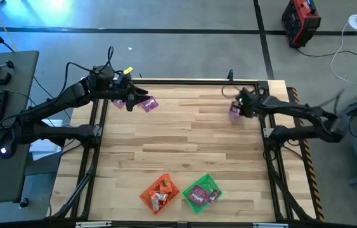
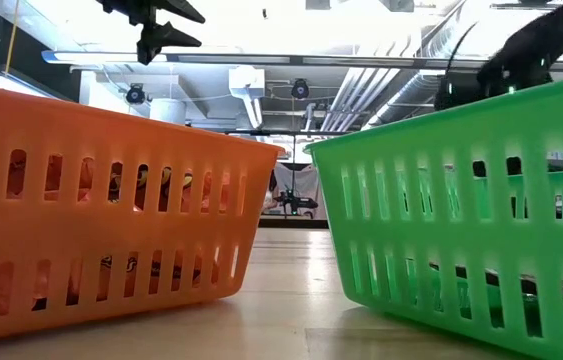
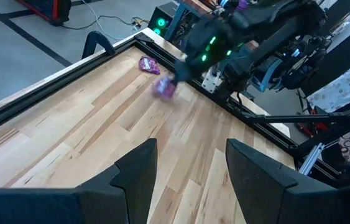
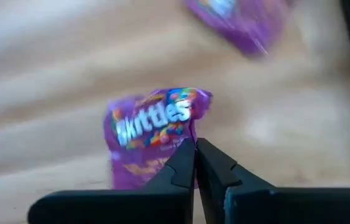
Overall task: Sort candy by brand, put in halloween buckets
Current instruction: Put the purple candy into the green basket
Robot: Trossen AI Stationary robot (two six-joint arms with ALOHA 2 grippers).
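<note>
Right gripper (image 4: 195,163) fingers pinching purple candy packet (image 4: 153,137) over desk (image 1: 191,152) far corner; left gripper (image 3: 190,168) fingers hanging apart, empty.

You have two matte black jointed arms, left arm (image 1: 51,111) and right arm (image 1: 298,117), with black cables and green indicator lights.

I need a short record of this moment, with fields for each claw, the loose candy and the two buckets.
right claw: shut on a purple packet, far right of the table
left claw: open, holding nothing, far left
loose candy: two purple packets by the left claw, one by the right claw
orange bucket: near edge, candy inside
green bucket: right of the orange one, candy inside
</note>
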